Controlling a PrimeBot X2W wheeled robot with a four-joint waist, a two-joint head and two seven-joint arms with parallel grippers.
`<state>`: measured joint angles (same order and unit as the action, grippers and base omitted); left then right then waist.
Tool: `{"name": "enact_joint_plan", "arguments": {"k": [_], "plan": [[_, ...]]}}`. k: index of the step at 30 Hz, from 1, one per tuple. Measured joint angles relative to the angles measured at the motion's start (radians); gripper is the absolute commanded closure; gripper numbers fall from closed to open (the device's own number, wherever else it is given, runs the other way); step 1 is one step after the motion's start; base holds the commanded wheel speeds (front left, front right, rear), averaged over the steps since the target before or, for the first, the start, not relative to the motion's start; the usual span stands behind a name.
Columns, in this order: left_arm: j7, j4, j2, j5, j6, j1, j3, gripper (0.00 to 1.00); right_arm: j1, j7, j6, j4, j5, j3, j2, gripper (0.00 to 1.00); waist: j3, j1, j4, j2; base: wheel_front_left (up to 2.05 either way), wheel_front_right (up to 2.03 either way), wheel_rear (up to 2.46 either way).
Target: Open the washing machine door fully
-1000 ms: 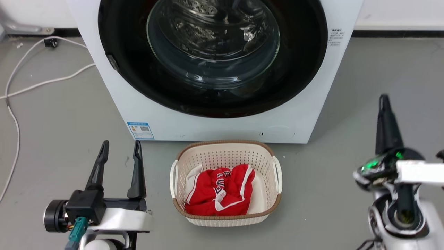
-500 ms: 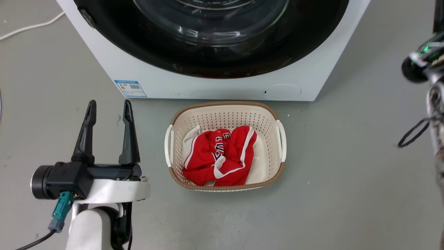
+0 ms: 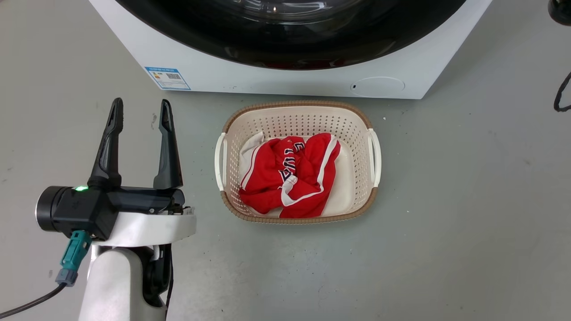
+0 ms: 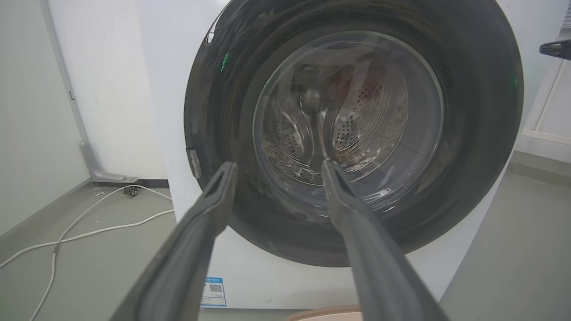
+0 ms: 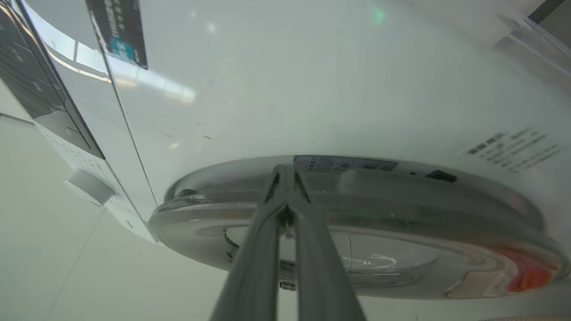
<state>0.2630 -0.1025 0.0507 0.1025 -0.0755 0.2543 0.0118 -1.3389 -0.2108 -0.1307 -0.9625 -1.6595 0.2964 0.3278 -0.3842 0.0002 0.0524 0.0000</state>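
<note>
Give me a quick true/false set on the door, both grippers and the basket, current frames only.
1. The door is swung wide open. False: it is only slightly ajar.
2. The left gripper is open and holds nothing. True.
3. The right gripper is spread wide. False: its fingers are together, pointing at the door's edge.
4. The basket holds a red garment. True.
5. The basket sits on top of the machine. False: it is on the floor in front of it.

Grey floor (image 3: 468, 214), white cable (image 4: 111, 227) trailing over it — plain white walls (image 4: 26, 89), even light
</note>
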Motion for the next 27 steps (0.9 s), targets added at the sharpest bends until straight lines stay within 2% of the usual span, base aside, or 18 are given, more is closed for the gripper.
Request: {"name": "enact_joint_plan", "arguments": {"k": [8, 18, 27], "plan": [[0.0, -0.003, 0.0, -0.001, -0.001, 0.008, -0.006, 0.0, -0.078, -0.082, 0.0, -0.106, 0.041, 0.068, -0.016, 1.0, -0.028, 0.0, 0.01, 0.0, 0.0, 0.0, 0.0], [0.0, 0.0, 0.0, -0.001, -0.004, 0.022, -0.021, 0.0, -0.167, -0.168, 0.0, -0.209, 0.03, 0.074, -0.035, 1.0, -0.057, -0.0001, 0.02, 0.0, 0.0, 0.0, 0.0], [0.0, 0.007, 0.0, 0.008, 0.001, 0.033, -0.037, 0.0, -0.176, -0.292, 0.0, -0.205, 0.015, 0.084, -0.072, 1.0, -0.06, -0.0001, 0.024, 0.0, 0.0, 0.0, 0.0]]}}
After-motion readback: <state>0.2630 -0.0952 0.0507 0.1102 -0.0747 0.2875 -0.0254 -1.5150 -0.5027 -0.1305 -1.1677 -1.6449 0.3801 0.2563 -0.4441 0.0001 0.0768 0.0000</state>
